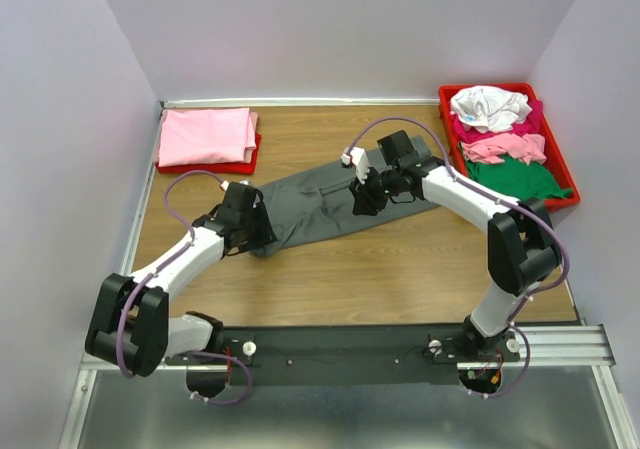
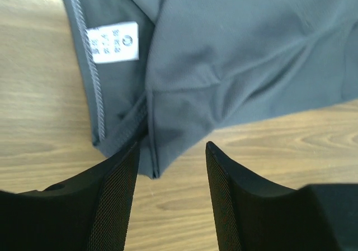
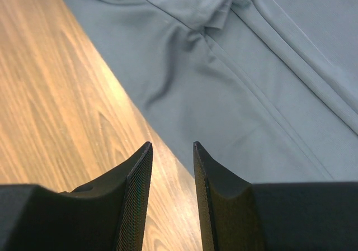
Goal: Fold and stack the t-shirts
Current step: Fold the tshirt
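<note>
A dark grey t-shirt (image 1: 320,204) lies folded into a long strip across the middle of the table. My left gripper (image 1: 258,231) is open at its left end. In the left wrist view the shirt's corner (image 2: 154,161) and white neck label (image 2: 113,41) sit just ahead of my left gripper (image 2: 172,146), the corner reaching between the fingers. My right gripper (image 1: 366,197) is open over the shirt's near edge. In the right wrist view my right gripper (image 3: 173,145) straddles that edge (image 3: 168,139). A folded pink t-shirt (image 1: 207,135) lies at the far left.
A red tray (image 1: 567,179) at the far right holds white (image 1: 489,106), pink (image 1: 503,146) and green (image 1: 518,177) shirts in a heap. The folded pink shirt rests on another red tray (image 1: 225,166). Bare wood (image 1: 380,269) lies near the shirt. Walls close in on three sides.
</note>
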`<state>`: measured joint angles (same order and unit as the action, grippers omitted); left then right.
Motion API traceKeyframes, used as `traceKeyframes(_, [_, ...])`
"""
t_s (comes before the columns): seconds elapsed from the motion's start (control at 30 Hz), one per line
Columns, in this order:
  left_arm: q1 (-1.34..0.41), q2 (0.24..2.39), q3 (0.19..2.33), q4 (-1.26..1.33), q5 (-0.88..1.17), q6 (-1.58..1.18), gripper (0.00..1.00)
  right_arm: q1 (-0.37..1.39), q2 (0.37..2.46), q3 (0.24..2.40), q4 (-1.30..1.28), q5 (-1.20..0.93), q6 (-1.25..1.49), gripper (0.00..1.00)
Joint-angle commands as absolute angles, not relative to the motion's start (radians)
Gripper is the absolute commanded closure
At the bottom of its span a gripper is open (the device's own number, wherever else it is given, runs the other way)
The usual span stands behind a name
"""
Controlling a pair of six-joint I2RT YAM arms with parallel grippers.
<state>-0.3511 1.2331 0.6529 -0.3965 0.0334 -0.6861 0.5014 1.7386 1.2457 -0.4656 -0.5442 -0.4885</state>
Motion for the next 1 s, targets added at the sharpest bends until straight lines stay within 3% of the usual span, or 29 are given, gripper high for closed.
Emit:
traceKeyframes(0.0, [-0.356, 1.276, 0.683, -0.402, -0.051, -0.673, 0.42, 0.491, 1.695, 1.230, -0.474, -0.620, -0.494, 0.58])
traceKeyframes(0.13, [-0.360, 1.304, 0.687, -0.391, -0.041, -0.660, 0.50, 0.482, 1.692, 1.223, -0.474, -0.627, -0.494, 0.58])
traceKeyframes(0.27, [-0.364, 1.309, 0.692, -0.391, -0.025, -0.646, 0.51, 0.471, 1.692, 1.218, -0.476, -0.630, -0.494, 0.58])
traceKeyframes(0.43, [-0.362, 1.305, 0.695, -0.391, -0.005, -0.632, 0.72, 0.468, 1.695, 1.212, -0.476, -0.614, -0.505, 0.59])
traceKeyframes(0.5, [-0.364, 1.313, 0.693, -0.396, -0.005, -0.621, 0.73, 0.469, 1.697, 1.201, -0.480, -0.598, -0.521, 0.59])
traceKeyframes(0.67, [-0.362, 1.316, 0.698, -0.405, 0.026, -0.600, 0.94, 0.469, 1.710, 1.180, -0.532, -0.598, -0.601, 0.59])
traceKeyframes(0.77, [-0.364, 1.296, 0.715, -0.426, 0.008, -0.597, 1.00, 0.469, 1.717, 1.160, -0.566, -0.617, -0.682, 0.55])
traceKeyframes(0.97, [-0.359, 1.261, 0.744, -0.465, 0.008, -0.584, 1.00, 0.469, 1.692, 1.095, -0.580, -0.620, -0.821, 0.51])
